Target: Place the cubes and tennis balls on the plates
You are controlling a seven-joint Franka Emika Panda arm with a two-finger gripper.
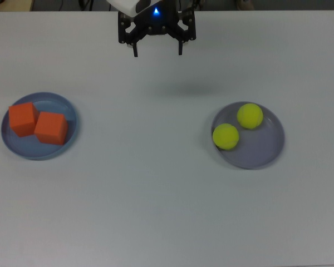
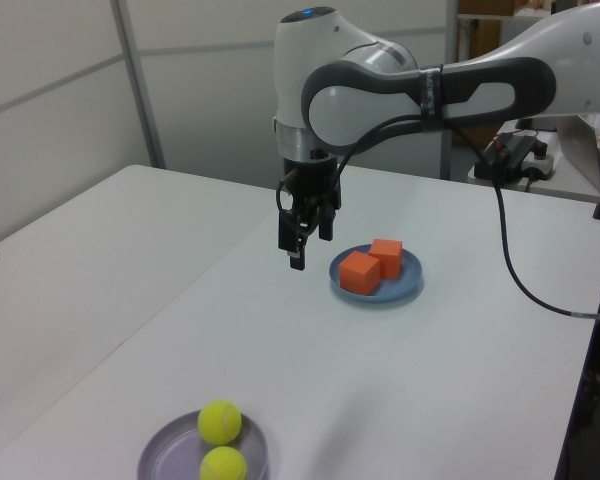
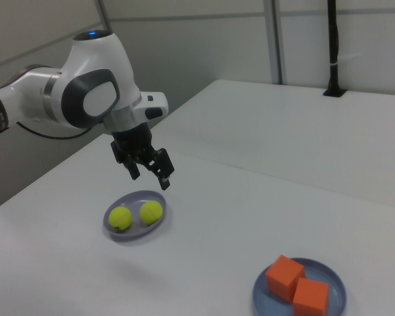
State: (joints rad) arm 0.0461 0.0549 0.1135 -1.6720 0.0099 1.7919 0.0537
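- The white-and-grey robot arm (image 2: 380, 90) reaches over the white worktop (image 1: 156, 194) and carries its black two-finger gripper (image 1: 157, 53) well above the surface, pointing downward.
- The gripper is released: its fingers stand visibly apart in the top view and grasp nothing.
- In the top view the gripper hangs near the upper edge, between the two plates but well apart from both; a faint shadow lies on the worktop below it.
- The two matte orange cubes (image 1: 38, 124) sit touching each other on the round blue plate (image 1: 22, 150), which lies at the top view's left.
- In the left view this blue plate is just beside the gripper, on the left view's right; the cubes fill much of its middle.
- The two fuzzy yellow-green tennis balls (image 1: 237, 125) rest on the round pale lavender plate (image 1: 261, 153), at the top view's right.
- The balls lie close together toward that plate's upper-left part in the top view; whether they touch cannot be told.
- In the right view the lavender plate lies below the gripper, and the blue plate sits near the lower right corner.
- A black cable (image 2: 515, 270) hangs from the arm in the left view.
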